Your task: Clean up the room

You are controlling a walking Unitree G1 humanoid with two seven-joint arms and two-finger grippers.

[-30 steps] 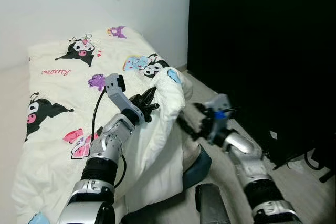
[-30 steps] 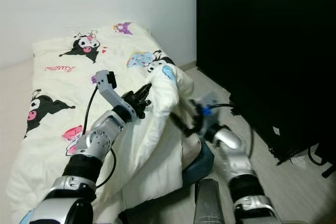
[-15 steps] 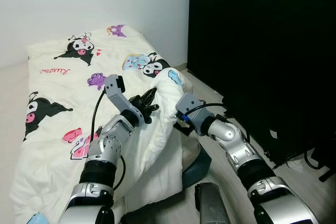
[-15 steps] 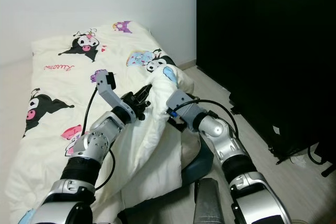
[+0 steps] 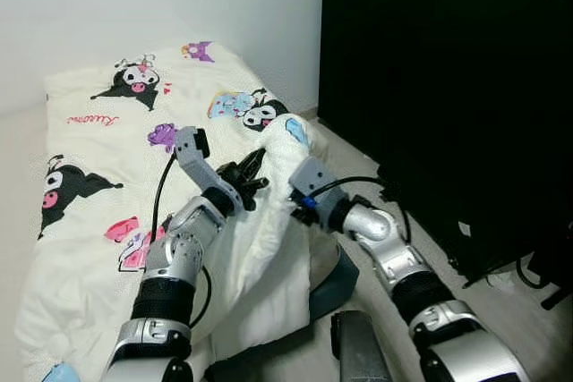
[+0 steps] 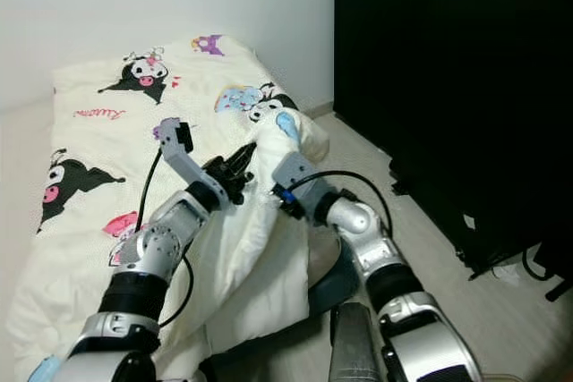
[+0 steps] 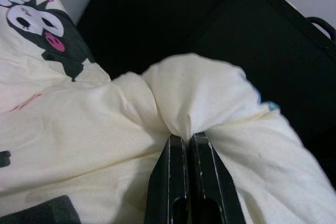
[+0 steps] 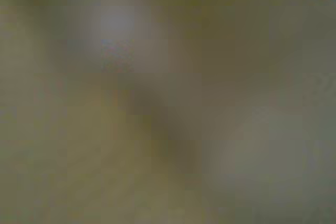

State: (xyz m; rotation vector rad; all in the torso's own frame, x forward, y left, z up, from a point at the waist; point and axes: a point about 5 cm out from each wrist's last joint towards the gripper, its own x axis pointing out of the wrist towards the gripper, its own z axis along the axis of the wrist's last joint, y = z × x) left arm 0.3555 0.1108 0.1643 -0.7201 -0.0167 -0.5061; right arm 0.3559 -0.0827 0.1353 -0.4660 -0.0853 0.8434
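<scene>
— Two grippers on one quilt (image 5: pixel 107 131)?
— Yes. The left gripper (image 7: pixel 185 142) is clamped on a soft, puffy cream fold at the bed's right edge, likely to lift the drooping corner back up.
— The right gripper (image 5: pixel 300 207)?
— Buried in fabric; its fingers I cannot tell.

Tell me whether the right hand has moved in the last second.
Yes. The right hand has swung in from over the floor beside the bed and now presses against the raised fold of the cream cartoon-print duvet, next to the left hand.
</scene>
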